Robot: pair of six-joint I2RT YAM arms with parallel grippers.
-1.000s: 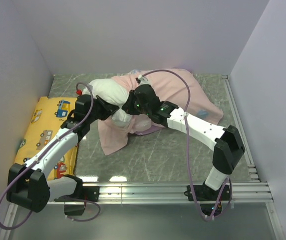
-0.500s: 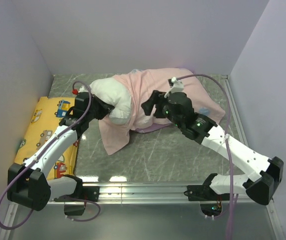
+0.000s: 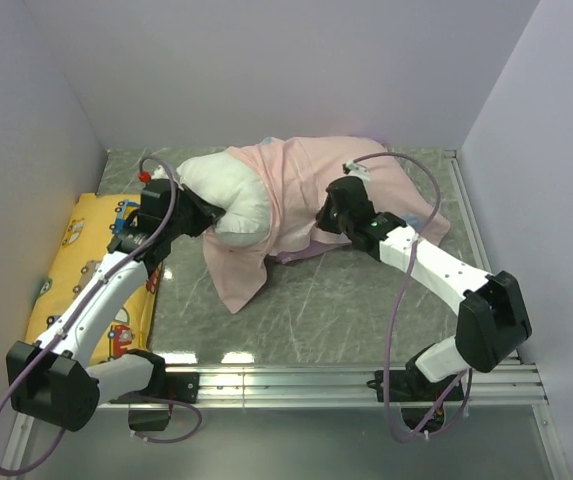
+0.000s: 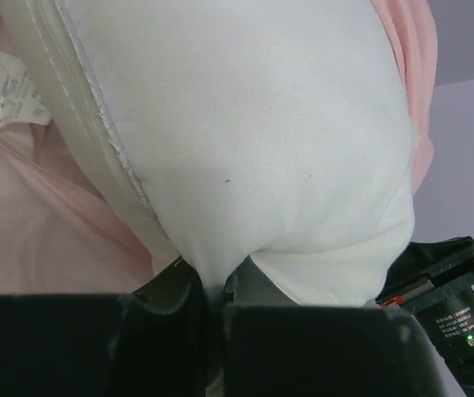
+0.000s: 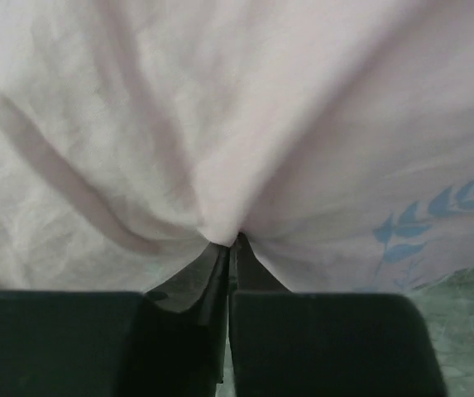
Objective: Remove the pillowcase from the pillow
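Progress about midway, at a guess: left end of pillow [image 3: 228, 195] already bare and white, rest hidden under pillowcase [image 3: 301, 185], pale pink reverse outward, both lying toward the back of the tabletop [image 3: 346, 300]. Left gripper [image 4: 216, 289] with jaws pinching a fold of the bare pillow end; right gripper [image 5: 230, 241] with jaws pinching pink cloth on the opposite side. Left to do: drawing the cover wholly clear. Count: one pillowcase, one white pillow, one yellow pillow [image 3: 91, 265] at the left, two grippers.
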